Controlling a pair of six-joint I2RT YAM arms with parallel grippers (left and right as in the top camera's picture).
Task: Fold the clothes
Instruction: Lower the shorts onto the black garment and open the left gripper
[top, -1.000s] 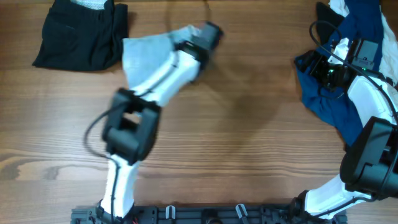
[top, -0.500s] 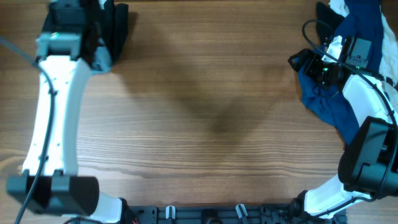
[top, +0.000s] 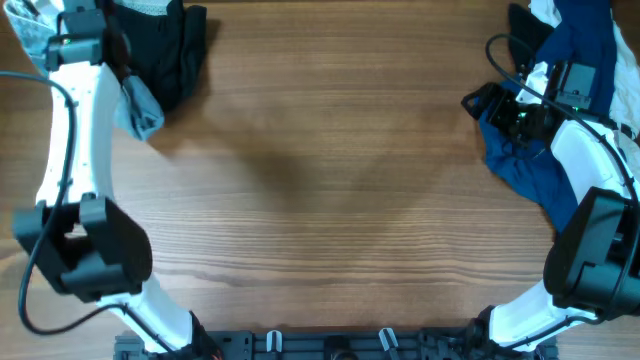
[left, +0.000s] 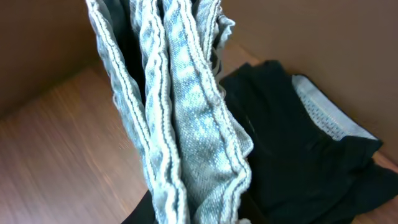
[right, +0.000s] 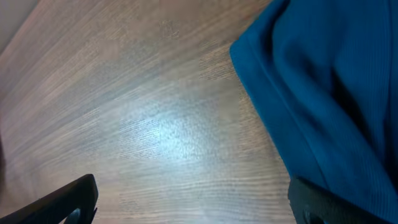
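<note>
Two risks stand out to me. The denim shorts (left: 186, 124) dangle in a thick, layered bundle from the left pincer (top: 97, 38). Only one end looks gripped and the rest hangs loose, so the layers could slide apart or slip free on the way down. The shorts also hang just above and beside the black garment (left: 298, 155), so they may land crooked on it or drag it out of shape.

The left pincer's fingers are buried in cloth and I can't see their gap. But the shorts hang from it clear of the wooden table (top: 330, 200), so I judge it pinched tight on them.

The right pincer (right: 193, 186) is spread wide and holds nothing, with bare wood between its fingers. The navy-blue shirt (right: 329, 81) lies crumpled just off one finger, its edge close but, as far as I can tell, untouched. Closing there would catch only a stray fold.
</note>
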